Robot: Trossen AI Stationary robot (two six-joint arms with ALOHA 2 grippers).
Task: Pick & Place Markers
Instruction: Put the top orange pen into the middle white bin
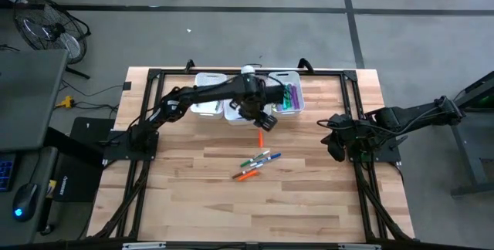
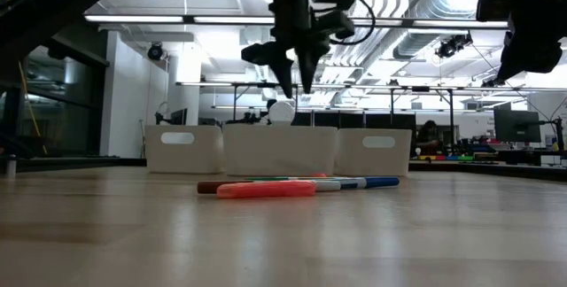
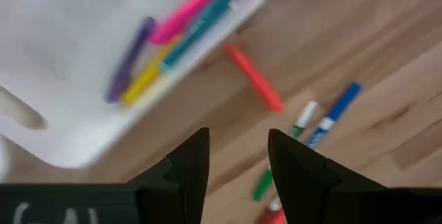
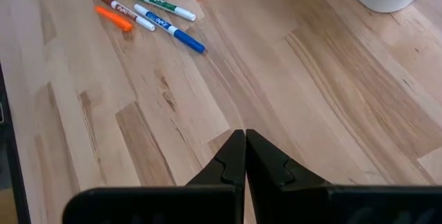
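Left gripper (image 1: 265, 119) hangs above table (image 1: 309, 196) just in front of middle white bin (image 1: 297, 105), fingers (image 3: 186, 165) parted, nothing between them. Bin holds purple, yellow, pink, teal markers (image 3: 169, 41). Orange marker (image 1: 260, 137) lies alone on wood near gripper; more markers (image 1: 258, 165) cluster mid-table. Right gripper (image 1: 338, 151) waits at right edge, pinched closed, empty.

Both arms are matte black with jointed segments and trailing cables; the left gripper (image 3: 236, 163) has wedge-shaped black fingers.
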